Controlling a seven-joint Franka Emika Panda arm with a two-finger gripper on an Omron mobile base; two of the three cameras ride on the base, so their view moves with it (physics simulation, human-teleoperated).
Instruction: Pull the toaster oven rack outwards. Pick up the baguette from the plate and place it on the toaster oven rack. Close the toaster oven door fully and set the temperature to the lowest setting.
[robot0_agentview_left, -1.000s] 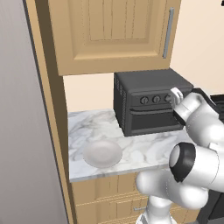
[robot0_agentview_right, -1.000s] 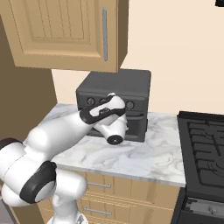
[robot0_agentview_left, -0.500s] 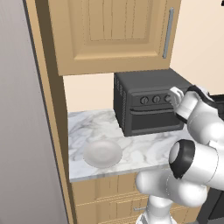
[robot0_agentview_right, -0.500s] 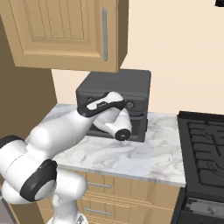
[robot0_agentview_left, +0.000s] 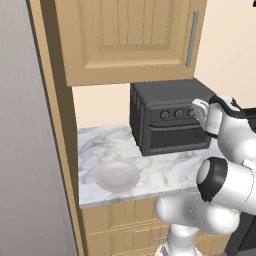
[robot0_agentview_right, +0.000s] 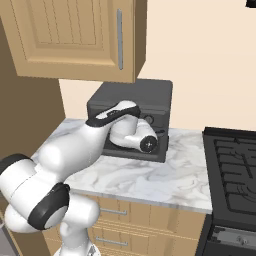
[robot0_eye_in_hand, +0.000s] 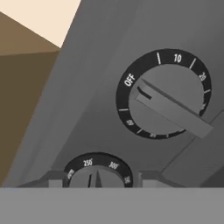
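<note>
Hand view: claw (robot0_eye_in_hand: 95, 183) state unclear, at toaster oven's (robot0_agentview_left: 165, 117) round ridged knob (robot0_eye_in_hand: 164, 100).

Boxy dark grey toaster oven (robot0_agentview_left: 167, 120) with black-ringed knobs marked in white; round pale white-grey plate (robot0_agentview_left: 117, 175); white counter (robot0_agentview_left: 165, 170) veined grey; tan wooden cabinets (robot0_agentview_left: 125, 40).

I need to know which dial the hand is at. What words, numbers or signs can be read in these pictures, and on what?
"OFF", "10", "20": on the black ring around the large grey bar-handled knob of the dark grey toaster oven.
"250", "300": on the ring of the smaller grey knob at the hand view's bottom.
Other marks on both rings: too blurred to read.
</note>
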